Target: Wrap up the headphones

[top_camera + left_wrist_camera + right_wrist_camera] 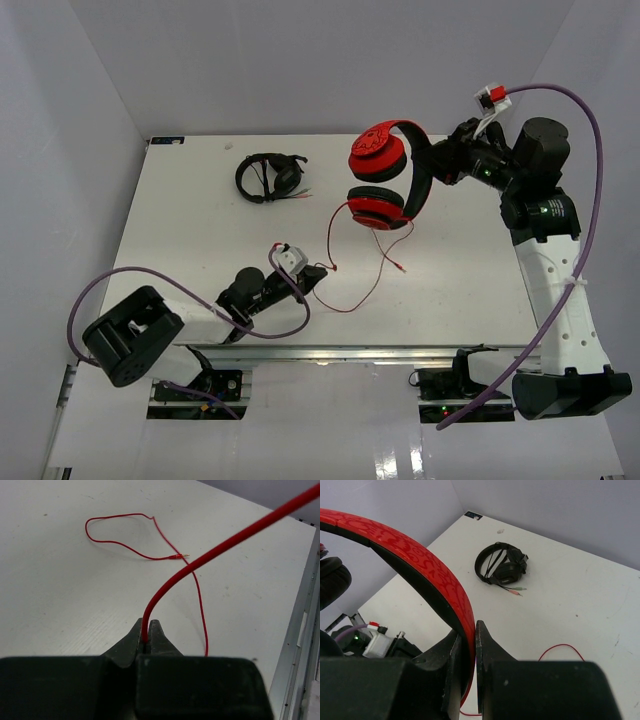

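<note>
The red headphones (388,175) hang in the air at the back right, held by their headband (425,570). My right gripper (440,165) is shut on that headband (420,170); in the right wrist view the red band passes between its jaws (469,640). The thin red cable (362,270) runs from the lower ear cup down to the table, loops and ends in a plug (400,267). My left gripper (322,270) is shut on the cable; in the left wrist view the cable (165,587) rises from between the shut jaws (145,632), and the plug (178,556) lies on the table beyond.
Smaller all-black headphones (271,177) lie at the back left, also in the right wrist view (501,566), with their own thin cable and plugs. The table's front metal edge (330,352) is just in front of the left gripper. White walls enclose the table.
</note>
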`<state>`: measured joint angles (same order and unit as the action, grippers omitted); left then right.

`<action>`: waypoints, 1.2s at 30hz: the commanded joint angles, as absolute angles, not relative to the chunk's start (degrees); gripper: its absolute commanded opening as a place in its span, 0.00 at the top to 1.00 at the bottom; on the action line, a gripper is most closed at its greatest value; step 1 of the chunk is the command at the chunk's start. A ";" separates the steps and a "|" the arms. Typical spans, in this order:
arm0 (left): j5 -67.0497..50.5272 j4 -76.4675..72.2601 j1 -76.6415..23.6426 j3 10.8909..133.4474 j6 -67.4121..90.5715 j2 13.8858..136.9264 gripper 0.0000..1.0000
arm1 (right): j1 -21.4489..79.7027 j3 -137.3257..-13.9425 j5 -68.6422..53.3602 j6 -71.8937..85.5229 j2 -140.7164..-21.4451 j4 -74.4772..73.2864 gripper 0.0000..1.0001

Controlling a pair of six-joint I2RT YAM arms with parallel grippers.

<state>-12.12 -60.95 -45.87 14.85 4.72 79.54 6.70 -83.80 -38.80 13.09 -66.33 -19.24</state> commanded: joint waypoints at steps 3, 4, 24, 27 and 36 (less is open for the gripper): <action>-14.24 -49.15 -46.07 15.24 4.53 64.32 1.00 | 6.33 -82.57 -37.44 8.25 -66.02 -21.39 0.92; -13.95 -45.63 -46.03 15.43 3.40 62.09 1.00 | 6.41 -82.10 -38.98 7.52 -66.18 -21.98 0.92; -21.31 3.91 -26.70 43.30 -5.89 70.79 1.00 | 12.17 -82.31 -40.62 -28.17 -63.02 -40.62 0.92; -21.16 11.51 -24.87 52.29 -5.08 72.53 1.00 | 14.14 -79.46 -33.74 -34.47 -62.28 -42.37 0.92; -19.71 19.67 -24.70 62.93 -5.08 66.69 1.00 | 22.39 -67.84 -13.35 -38.82 -61.62 -35.72 0.92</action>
